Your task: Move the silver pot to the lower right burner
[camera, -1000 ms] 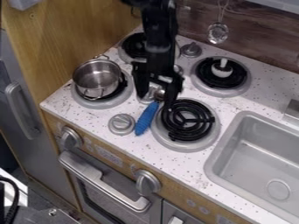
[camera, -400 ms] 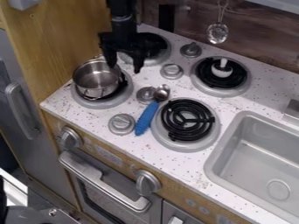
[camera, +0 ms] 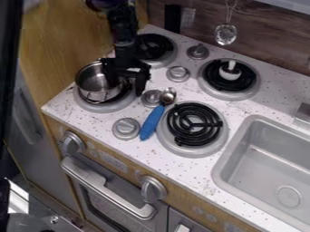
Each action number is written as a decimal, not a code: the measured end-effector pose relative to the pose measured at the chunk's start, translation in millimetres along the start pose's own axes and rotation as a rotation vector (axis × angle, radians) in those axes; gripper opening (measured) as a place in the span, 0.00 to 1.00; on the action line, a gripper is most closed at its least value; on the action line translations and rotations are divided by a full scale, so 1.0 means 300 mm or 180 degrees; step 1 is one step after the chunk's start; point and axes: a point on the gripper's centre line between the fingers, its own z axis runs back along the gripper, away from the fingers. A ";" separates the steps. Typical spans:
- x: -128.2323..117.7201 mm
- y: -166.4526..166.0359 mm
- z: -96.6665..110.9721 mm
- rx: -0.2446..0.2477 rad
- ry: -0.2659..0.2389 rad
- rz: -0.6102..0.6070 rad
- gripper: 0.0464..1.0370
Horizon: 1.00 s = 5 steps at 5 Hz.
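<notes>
Lowered since earlier frame: tool (camera: 126, 88), fingers spread, seemingly astride right rim of silver pot (camera: 94, 82), upper left. Shallow bite could let pot tilt or slip.

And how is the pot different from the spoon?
The pot is silver all over; the spoon is silver with a blue handle. The pot is wide and hollow, but the spoon is long and thin. The pot sits upright on the lower left burner; the spoon lies down. Both have shiny silver parts.
</notes>
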 end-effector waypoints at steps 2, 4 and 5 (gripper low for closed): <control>-0.005 -0.002 0.001 0.0106 -0.0174 -0.0074 0.33; -0.024 -0.076 0.092 0.0141 -0.0469 -0.0342 0.03; -0.091 -0.262 0.134 0.0136 -0.0607 -0.0784 0.02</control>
